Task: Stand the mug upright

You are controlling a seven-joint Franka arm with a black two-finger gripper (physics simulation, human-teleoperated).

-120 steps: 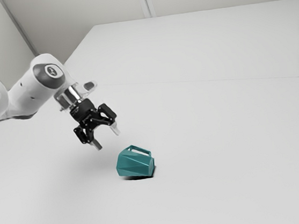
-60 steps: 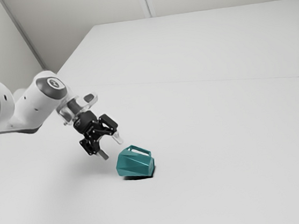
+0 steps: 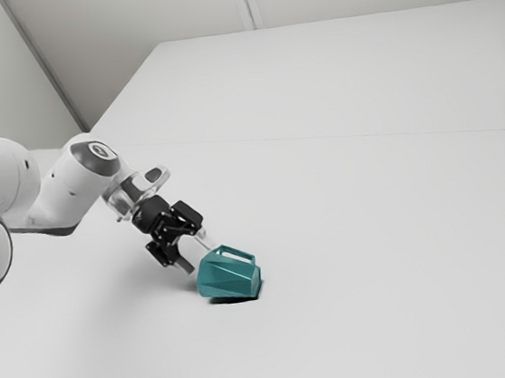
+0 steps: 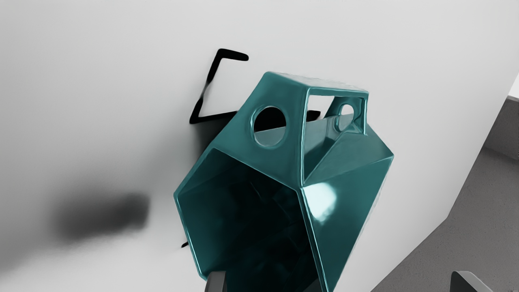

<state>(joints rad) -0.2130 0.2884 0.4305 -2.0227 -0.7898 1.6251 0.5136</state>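
pincer (image 3: pixel 198 256), spread, is hovering beside the toppled mug (image 3: pixel 229 276) lower left of frame centre, seemingly lining up a grasp needing careful centring.

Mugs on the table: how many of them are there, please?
1. The teal mug lies on its side on the table, mouth toward the open gripper. What the arm hides, I cannot tell.
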